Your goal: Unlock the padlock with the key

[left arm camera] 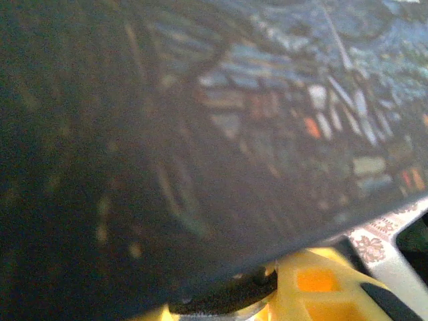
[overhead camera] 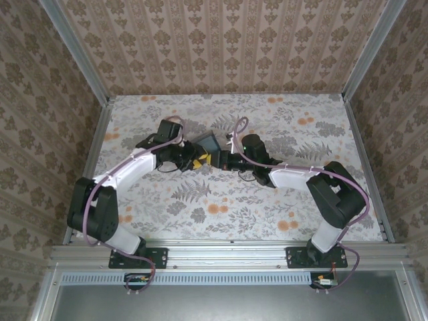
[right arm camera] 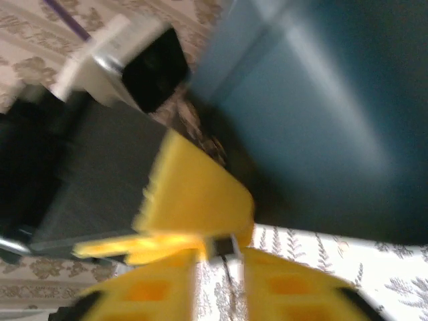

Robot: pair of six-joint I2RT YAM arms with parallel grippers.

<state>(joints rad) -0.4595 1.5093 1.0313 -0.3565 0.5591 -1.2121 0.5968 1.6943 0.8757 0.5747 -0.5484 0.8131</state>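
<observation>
Here, meeting point: the left gripper (overhead camera: 199,160) and the right gripper (overhead camera: 225,160) face each other nose to nose over the middle of the flowered table (overhead camera: 281,207), with the padlock (overhead camera: 208,143) between them.
Left fingers: clamped on the padlock's lower end. In the left wrist view one yellow finger (left arm camera: 314,281) shows at the bottom edge, hard against the block, with a dark round part with a metal rim just beside it.
Right fingers: slightly apart. In the right wrist view the two yellow fingers (right arm camera: 294,287) leave a narrow slit, and the tablecloth shows through it.
Right fingertips: a small dark bit (right arm camera: 225,247) sits at the mouth of that slit. It is too blurred to tell whether it is the key, or whether the fingers touch it.
Padlock position: just beyond the yellow fingertips in the top view, nearer the left gripper.
Padlock facing: the swirl-printed face is turned to the left wrist camera, very close. A plain blue side is turned to the right wrist camera.
Padlock long axis: its long edges slant from upper left to lower right in the right wrist view. The exact tilt cannot be read.
Yellow wedge (right arm camera: 194,194): lies against the block's lower edge. Whether it belongs to the lock or to the left gripper cannot be told.
</observation>
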